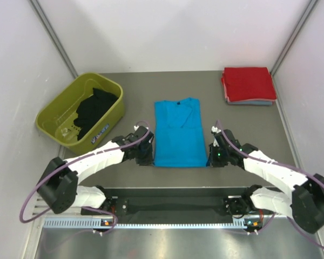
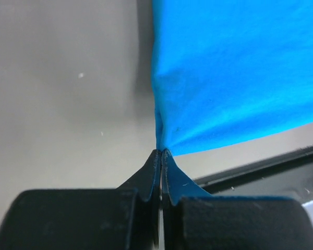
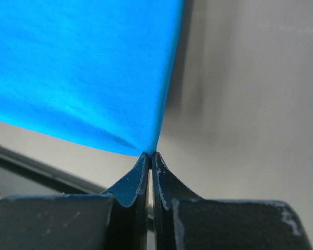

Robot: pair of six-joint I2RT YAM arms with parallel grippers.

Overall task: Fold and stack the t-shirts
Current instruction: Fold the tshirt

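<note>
Turquoise t-shirt [image 1: 178, 137] on table [image 1: 135, 89]: left gripper [image 2: 160, 151] and right gripper [image 3: 148, 153] fingers clamp its hem corners nearest the near edge. Thin bite; a corner may slip, skewing fold.

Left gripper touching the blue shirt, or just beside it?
Touching. The left wrist view shows the left gripper closed on a corner of the blue shirt, with the cloth pinched between the shut jaws.

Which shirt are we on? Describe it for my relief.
On the grey table, look between the olive tub and the folded red shirt. The turquoise shirt there is the only one spread flat, near corners pinched in both arms' jaws.
</note>
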